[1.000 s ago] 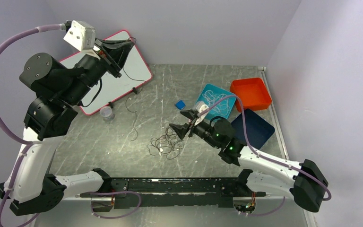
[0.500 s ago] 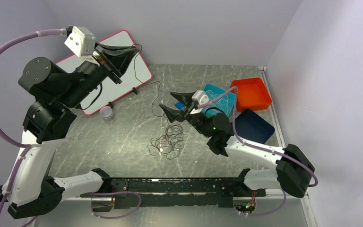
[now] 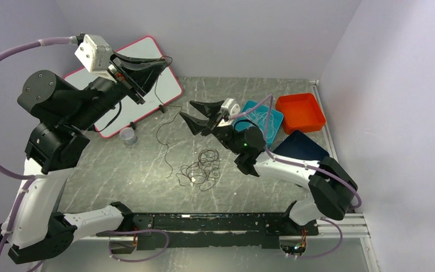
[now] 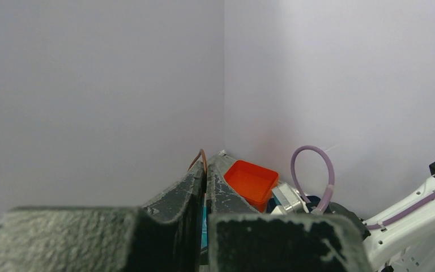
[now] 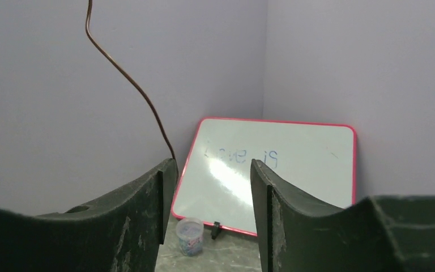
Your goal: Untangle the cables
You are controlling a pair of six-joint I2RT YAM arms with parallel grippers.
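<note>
Left wrist shows left fingers (image 4: 187,187) clamped on brown cable (image 4: 203,152).

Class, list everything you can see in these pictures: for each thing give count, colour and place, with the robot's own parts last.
cable tangle: one heap, dark strands, middle of the table
raised cable: one, dark brown, hanging from the left tool
whiteboard: one, white with pink-red frame, propped by the far left wall
cup: one, clear, on the table before the whiteboard
teal tray: one, teal, far right, holding pale cables
orange tray: one, orange, far right corner
blue tray: one, dark blue, nearer than the orange tray
left tool: one, black, shut on the raised cable, high over the whiteboard
right tool: one, black, open, beside the raised cable
</note>
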